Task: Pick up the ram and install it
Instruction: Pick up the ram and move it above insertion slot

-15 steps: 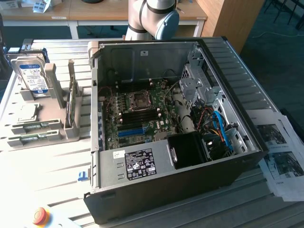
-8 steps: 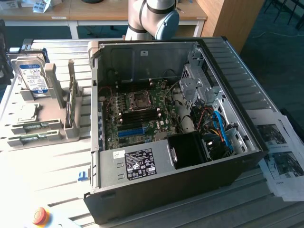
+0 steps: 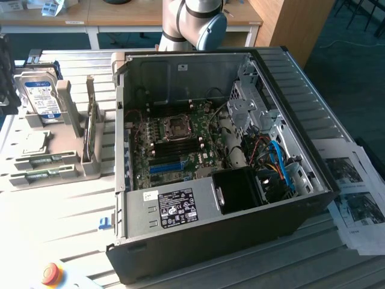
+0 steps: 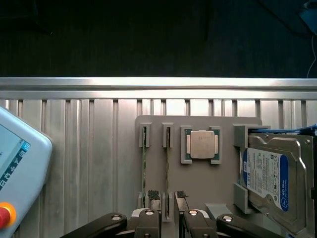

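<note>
A bent joint of my arm shows behind the open computer case. My hand points straight down over the gray holder and hangs above it. My two fingers are spread apart and hold nothing.

The ram stands on its thin edge in a slot of the holder. In the wrist view it runs right into the gap between my fingers, with one finger on each side. I cannot tell how high the tips are above it.

A second stick stands in the next slot, just beside the ram. On the ram's other side a square silver chip lies flat in its own little bed. Past the chip a hard drive with a blue and white label leans at the holder's end. The holder sits on a ribbed metal table. A control pad with a red button lies well apart from the holder.

In the exterior view the holder is to the left of the case. The case lies with its side open. Inside is a green board with long black slots, a blue strip, a black fan box and a bunch of wires. The case's tall walls stand all around the board. Some papers lie at the exterior view's right.
</note>
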Controlling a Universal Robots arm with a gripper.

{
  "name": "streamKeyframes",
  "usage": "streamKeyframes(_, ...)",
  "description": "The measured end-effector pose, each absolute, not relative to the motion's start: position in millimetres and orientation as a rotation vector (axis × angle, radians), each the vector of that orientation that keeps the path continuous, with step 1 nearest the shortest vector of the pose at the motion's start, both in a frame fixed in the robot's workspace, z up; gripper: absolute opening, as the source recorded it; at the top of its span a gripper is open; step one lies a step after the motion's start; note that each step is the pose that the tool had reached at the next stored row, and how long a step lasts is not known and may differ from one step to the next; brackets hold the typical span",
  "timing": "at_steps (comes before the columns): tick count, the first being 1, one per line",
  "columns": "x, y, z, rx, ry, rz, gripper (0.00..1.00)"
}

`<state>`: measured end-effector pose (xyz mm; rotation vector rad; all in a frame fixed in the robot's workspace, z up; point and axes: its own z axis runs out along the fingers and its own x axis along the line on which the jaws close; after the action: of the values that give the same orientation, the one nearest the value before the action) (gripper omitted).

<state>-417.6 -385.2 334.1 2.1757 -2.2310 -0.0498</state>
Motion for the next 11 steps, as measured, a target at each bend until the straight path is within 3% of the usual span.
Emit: streamKeyframes(11,-418,-385,314,2.179,-2.234,-0.057,0.25)
